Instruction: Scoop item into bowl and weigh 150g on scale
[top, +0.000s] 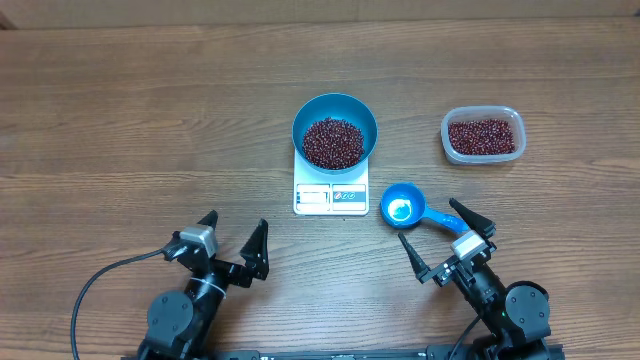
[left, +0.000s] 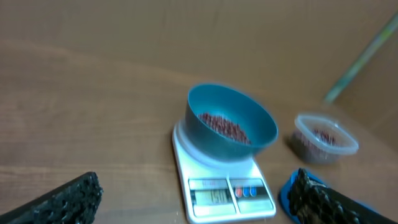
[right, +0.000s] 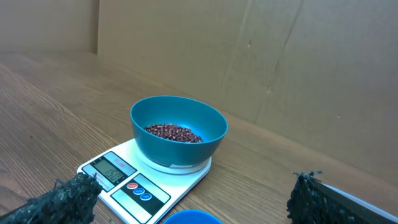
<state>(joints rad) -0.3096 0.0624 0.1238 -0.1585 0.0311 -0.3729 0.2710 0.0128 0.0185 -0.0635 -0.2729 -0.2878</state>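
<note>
On the wooden table (top: 120, 120), near its middle, sits the white kitchen scale (top: 330, 197) with its display and buttons along the edge facing the arms. The round blue bowl (top: 303, 115) rests upright on the platform of the scale, covering most of it, and a loose heap of small dark red-brown beans (top: 333, 142) lies across the bottom of the bowl. Well to the right, apart from the scale, stands a clear rectangular tub (top: 482, 110) with more of the same beans inside. Just beside the scale's right front corner lies a small blue handled scoop (top: 390, 205), cup toward the scale, handle pointing right toward the right arm. The left gripper (top: 236, 221) hangs well above the near left of the table, jaws spread wide and holding nothing, well apart from the scale. The right gripper (top: 429, 221) is also spread wide and grips nothing; seen from overhead, the scoop's handle shows between its two fingers, though whether it touches either one cannot be told. From the right wrist view the scoop's blue rim shows at the bottom edge between the dark fingertips (right: 68, 196). The figures on the display are too blurred to read.
</note>
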